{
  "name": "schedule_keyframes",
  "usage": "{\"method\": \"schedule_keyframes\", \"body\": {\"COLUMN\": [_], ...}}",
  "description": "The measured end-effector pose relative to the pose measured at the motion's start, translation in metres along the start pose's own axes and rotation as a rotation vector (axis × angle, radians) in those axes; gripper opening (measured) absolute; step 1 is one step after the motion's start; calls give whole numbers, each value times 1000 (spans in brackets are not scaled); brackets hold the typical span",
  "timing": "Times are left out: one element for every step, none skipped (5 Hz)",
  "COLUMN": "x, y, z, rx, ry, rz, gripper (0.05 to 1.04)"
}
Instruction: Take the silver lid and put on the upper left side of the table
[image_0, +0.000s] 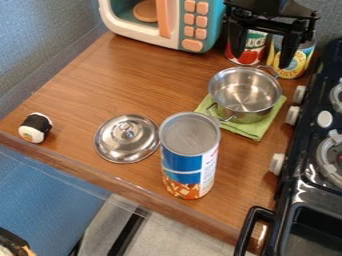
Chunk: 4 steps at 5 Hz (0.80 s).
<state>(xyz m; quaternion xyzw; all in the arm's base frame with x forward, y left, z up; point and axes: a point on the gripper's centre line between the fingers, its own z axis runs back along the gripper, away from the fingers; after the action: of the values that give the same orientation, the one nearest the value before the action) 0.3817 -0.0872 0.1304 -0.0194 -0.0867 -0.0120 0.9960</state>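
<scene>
- Brown wood-grain table (100, 90) sloped across my camera view, with a grey-blue wall (40, 45) beyond its left edge.
- Along the right side I had the black stove (300, 182), its pale knobs (292, 116) facing the table.
- At the back stood the teal and white microwave (207, 22), with orange buttons and an orange handle.
- My gripper (262, 61) hung at the upper right, in front of the back cans and above the far side of the pot. I saw its jaws well apart, with nothing held between them.
- Near the front edge stood the tall can (182, 167), upright, blue over an orange-brown band.
- Behind it and to its right, the green cloth (257, 131) lay under the pot (245, 95), whose inside I could see.
- Two back cans, one red (248, 54) and one yellow (294, 70), stood behind the pot.
- The silver lid (127, 138) lay handle up on the table, just left of the tall can, toward the front edge; I couldn't tell if they touched.
- Smallest was the sushi roll (35, 128), near the left corner.
</scene>
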Motion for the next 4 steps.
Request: {"method": "schedule_keyframes", "body": {"x": [-5, -24, -41, -67], "y": [0, 15, 44, 72], "z": [-14, -33, -26, -29], "rx": [-1, -56, -79, -76], "ry": [38, 85, 64, 69], "rz": [-2, -3, 57, 76], "gripper": [1001, 1001, 1001, 1001]}}
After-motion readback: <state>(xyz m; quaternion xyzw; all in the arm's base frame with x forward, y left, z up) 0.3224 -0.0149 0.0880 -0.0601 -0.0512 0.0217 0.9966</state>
